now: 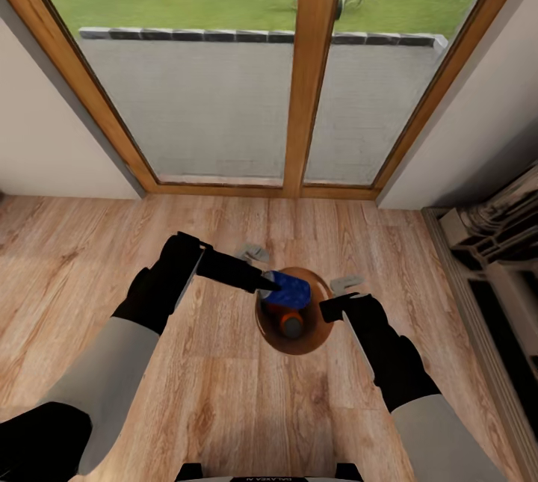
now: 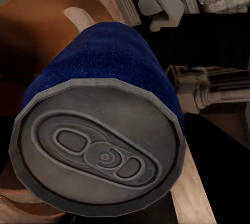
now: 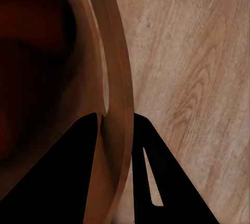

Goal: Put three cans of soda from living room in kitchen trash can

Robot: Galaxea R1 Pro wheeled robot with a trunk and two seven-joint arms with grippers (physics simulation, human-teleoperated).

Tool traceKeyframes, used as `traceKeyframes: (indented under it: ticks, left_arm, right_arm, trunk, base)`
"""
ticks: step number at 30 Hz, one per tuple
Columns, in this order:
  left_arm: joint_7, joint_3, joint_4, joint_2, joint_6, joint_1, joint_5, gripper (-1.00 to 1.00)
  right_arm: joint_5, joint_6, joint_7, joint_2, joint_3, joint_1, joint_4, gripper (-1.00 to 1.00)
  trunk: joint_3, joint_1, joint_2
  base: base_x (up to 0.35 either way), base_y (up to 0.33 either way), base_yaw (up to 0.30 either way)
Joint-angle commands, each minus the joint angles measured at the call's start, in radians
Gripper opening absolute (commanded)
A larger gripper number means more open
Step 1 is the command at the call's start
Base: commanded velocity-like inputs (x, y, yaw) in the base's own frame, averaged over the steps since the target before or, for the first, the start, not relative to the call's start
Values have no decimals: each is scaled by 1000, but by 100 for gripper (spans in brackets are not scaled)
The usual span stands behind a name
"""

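The blue soda can (image 1: 289, 289) is lying tilted on its side over the mouth of the trash can (image 1: 317, 332), and the left hand (image 1: 267, 282) is holding it there, clamped on it at the end nearest that hand. In the left wrist view the can's silvery top (image 2: 99, 146) is facing the camera, with the blue wall (image 2: 109, 57) running away from it toward the coppery inside of the bin (image 2: 47, 10). It is probably being held this way so that it falls straight into the bin once the fingers part.

Just below the left hand's load, an orange soda can (image 1: 290, 323) is already sitting inside the bin, its grey top showing. A third can is not something these frames let one place; it may be hidden under the others.

The right hand (image 1: 331, 309) is gripping the rim of the trash can on the side opposite the left hand. In the right wrist view its two dark fingers (image 3: 67, 172) are standing on either side of the thin brown wall (image 3: 114, 130), one inside and one outside, closed on it. That grip seems meant to steady the light bin on the wooden floor (image 1: 209, 392) while the other hand is working above it.

Beyond both hands, the wood-framed glass doors (image 1: 314, 93) are looking out on a lawn. The task appears to be near its close, with this can waiting to be let go.
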Motion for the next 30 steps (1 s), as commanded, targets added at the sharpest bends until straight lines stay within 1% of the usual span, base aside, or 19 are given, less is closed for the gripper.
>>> traceKeyframes:
  ticks: [1, 5, 7, 11, 14, 15, 16, 19, 20, 22, 23, 26, 28, 30]
  left_arm:
    - [31, -5, 0, -9, 0, 1, 0, -100]
    - [116, -12, 1, -23, 0, 2, 0, -100]
    - [138, -13, 1, -25, 0, 7, 0, -100]
    - [153, -16, 1, -26, 0, 16, 0, -100]
    - [161, -39, 1, -27, 0, 21, -1, -100]
    - [167, -54, 1, -28, 0, 22, -1, -100]
    - [188, -70, 1, -28, 0, 23, -1, -100]
    - [213, -79, 3, -30, 0, 34, 0, -100]
    - [230, -82, 6, -31, 0, 49, -1, -100]
    - [251, -87, 13, -31, 0, 60, 0, -100]
    - [267, -92, 24, -36, 0, 65, 0, -100]
    - [273, -96, 30, -39, 0, 68, 0, -100]
    - [279, -105, 43, -40, 0, 75, 0, -100]
    - [296, -113, 58, -41, 0, 79, 1, -100]
  right_arm:
    - [-4, 0, 3, 1, 0, 0, 0, -100]
    - [-4, 0, 3, 3, 2, 0, 2, -100]
    - [-4, 0, 3, 3, 2, 0, 2, -100]
    - [-4, 0, 3, 3, 2, 0, 3, -100]
    - [-4, 0, 3, 3, 2, 0, 3, -100]
    - [-4, 0, 3, 3, 2, 0, 3, -100]
    - [-4, 0, 3, 3, 2, 0, 3, -100]
    - [-4, 0, 3, 3, 2, 0, 4, -100]
    - [-4, 0, 3, 3, 2, 0, 4, -100]
    - [-4, 0, 3, 3, 2, 0, 4, -100]
    - [-4, 0, 3, 3, 2, 0, 4, -100]
    - [-4, 0, 3, 3, 2, 0, 4, -100]
    - [-4, 0, 3, 3, 2, 0, 4, -100]
    - [-4, 0, 3, 3, 2, 0, 4, -100]
  trunk:
    - [0, 0, 0]
    - [0, 0, 0]
    - [0, 0, 0]
    - [0, 0, 0]
    - [0, 0, 0]
    - [0, 0, 0]
    - [0, 0, 0]
    - [0, 0, 0]
    - [0, 0, 0]
    - [0, 0, 0]
    - [0, 0, 0]
    - [0, 0, 0]
    - [0, 0, 0]
    - [0, 0, 0]
  base:
    - [0, 0, 0]
    - [0, 0, 0]
    - [0, 0, 0]
    - [0, 0, 0]
    - [0, 0, 0]
    - [0, 0, 0]
    - [0, 0, 0]
    - [0, 0, 0]
    - [0, 0, 0]
    - [0, 0, 0]
    - [0, 0, 0]
    - [0, 0, 0]
    - [0, 0, 0]
    - [0, 0, 0]
